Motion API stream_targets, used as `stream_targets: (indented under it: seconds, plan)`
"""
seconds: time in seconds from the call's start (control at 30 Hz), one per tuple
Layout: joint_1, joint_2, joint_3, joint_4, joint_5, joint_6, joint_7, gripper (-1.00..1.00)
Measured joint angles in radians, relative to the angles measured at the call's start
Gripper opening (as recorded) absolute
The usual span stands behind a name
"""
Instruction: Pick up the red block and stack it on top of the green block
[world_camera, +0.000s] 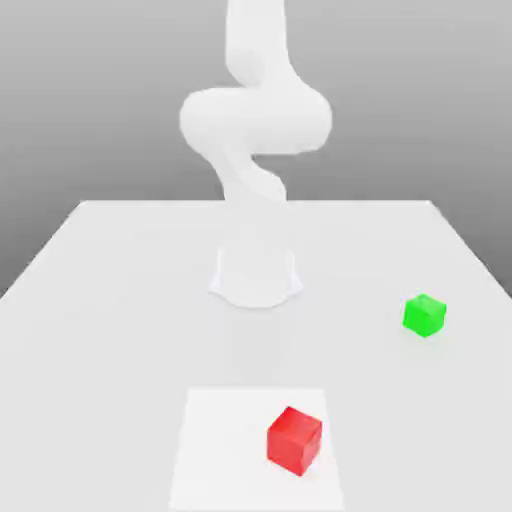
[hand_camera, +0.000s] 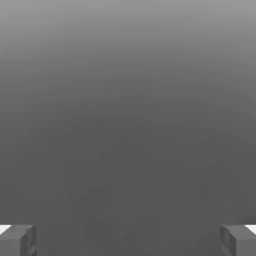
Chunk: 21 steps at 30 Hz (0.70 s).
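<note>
The red block (world_camera: 295, 440) is a small bright red cube resting on a lighter square patch near the table's front edge in the exterior view. The green block (world_camera: 424, 315) is a cube of about the same size, standing farther back toward the exterior view's right. In the hand view my gripper (hand_camera: 128, 240) is open, its two grey fingertips (hand_camera: 20, 240) set far apart with nothing between them, facing a plain grey background. The white arm (world_camera: 255, 120) rises from its base at the table's middle back, well away from both blocks.
The white table (world_camera: 110, 300) spreads wide around the arm's round base (world_camera: 256, 275). A lighter square patch (world_camera: 220, 450) lies at the front under the red block. The table's edges run along both sides and the back.
</note>
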Motion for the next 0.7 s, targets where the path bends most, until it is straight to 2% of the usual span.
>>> stream_targets:
  seconds: [0.37,0.7]
  plan:
    - [-0.091,0.405,0.136,-0.156,-0.036,0.199,0.337,0.00]
    - [-0.087,0.766,0.177,-0.295,-0.056,0.378,0.630,0.00]
